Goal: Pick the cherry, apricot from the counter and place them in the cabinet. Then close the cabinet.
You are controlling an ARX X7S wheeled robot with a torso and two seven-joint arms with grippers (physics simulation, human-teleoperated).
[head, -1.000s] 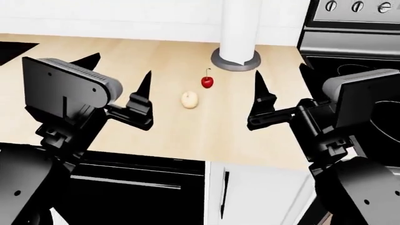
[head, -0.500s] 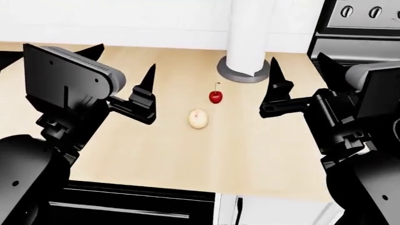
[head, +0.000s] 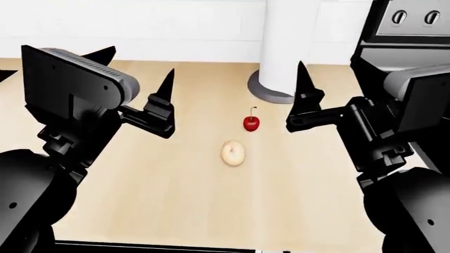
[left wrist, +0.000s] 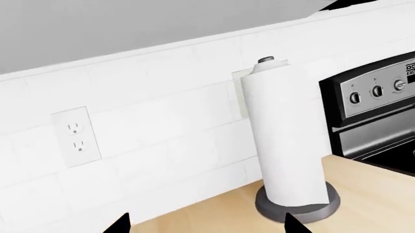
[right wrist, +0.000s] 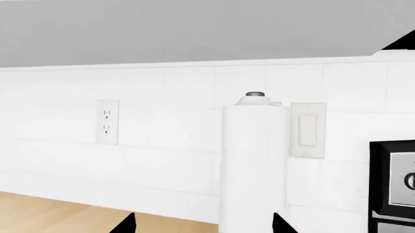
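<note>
Beige bench (head: 176,200) carries the cherry (head: 251,123) just beyond the apricot (head: 233,153), between both end effectors; right end effector (head: 301,105) slightly nearer, left (head: 134,89) too, each spread apart, empty

Cherry (head: 251,124) glossy; apricot (head: 233,153) matt; counter (head: 176,179) smooth pale wood-grain; stove panel (left wrist: 376,92) brushed metal.

A home kitchen: wooden counter (head: 176,179), white tiled wall (left wrist: 162,121) with a socket (left wrist: 77,136), paper towel roll (left wrist: 285,145), probably a stove (left wrist: 376,111) at right
</note>
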